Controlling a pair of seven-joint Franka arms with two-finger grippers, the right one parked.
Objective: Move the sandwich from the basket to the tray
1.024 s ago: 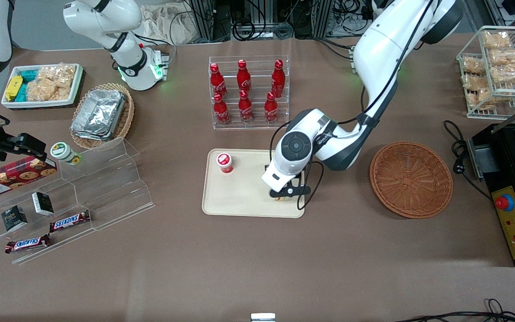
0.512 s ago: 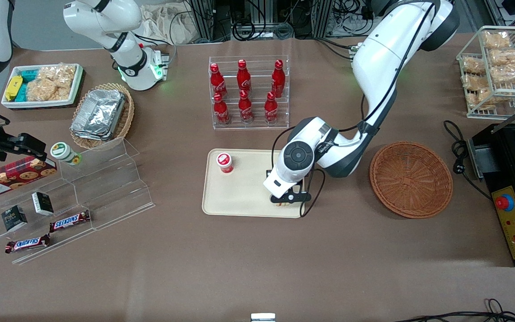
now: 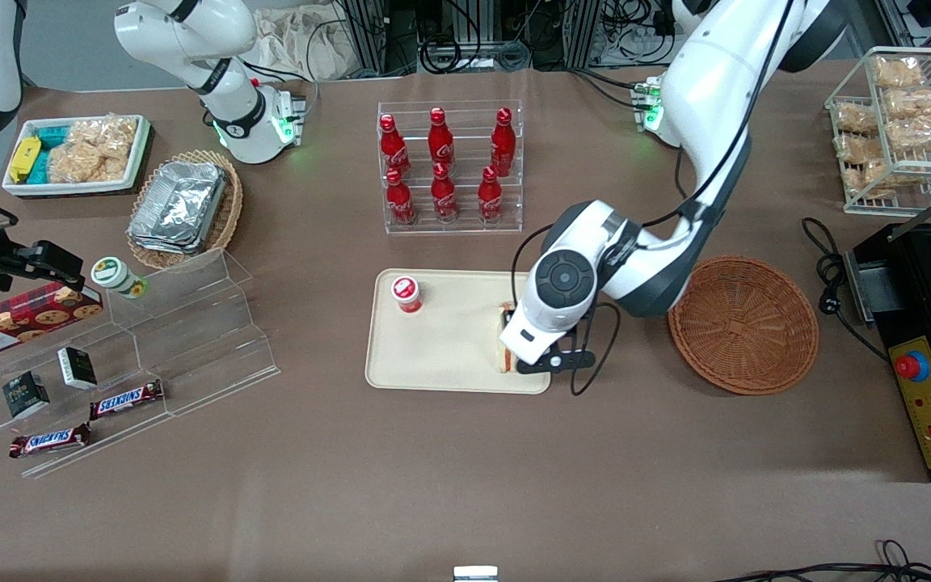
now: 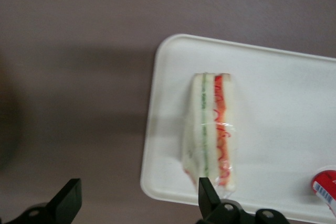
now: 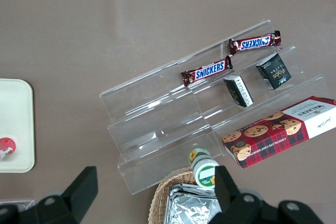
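Note:
The sandwich, a pale bread wedge with red and green filling, lies on the beige tray near the tray's corner closest to the basket. It is partly covered by my hand in the front view. In the left wrist view the sandwich rests on the tray, free of the fingers. My left gripper hovers above the tray's edge toward the basket, open and empty. The round reddish-brown wicker basket stands empty beside the tray, toward the working arm's end.
A small red-capped cup stands on the tray's corner farthest from the sandwich. A clear rack of red bottles stands farther from the front camera than the tray. A clear stepped display lies toward the parked arm's end. A black machine is beside the basket.
My gripper has let go of the sandwich and moved off it toward the basket. The sandwich now shows lying on the tray.

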